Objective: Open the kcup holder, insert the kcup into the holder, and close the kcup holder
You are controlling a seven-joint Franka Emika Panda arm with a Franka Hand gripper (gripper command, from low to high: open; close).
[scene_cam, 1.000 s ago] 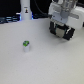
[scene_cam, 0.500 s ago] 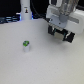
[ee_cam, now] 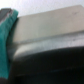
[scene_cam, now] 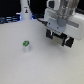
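The kcup (scene_cam: 26,46), white with a green top, sits upright and unmoved; the gripper (scene_cam: 59,38) hovers far right, fingers apart, now nearer the camera.

A pale, off-white counter (scene_cam: 30,65) fills most of the exterior view, evenly lit and softly blurred. Beyond its far edge lies a dark background (scene_cam: 10,10) with a thin blue strip (scene_cam: 11,20) along it. A tall white post (scene_cam: 23,11) with a blue light stands at that far edge.
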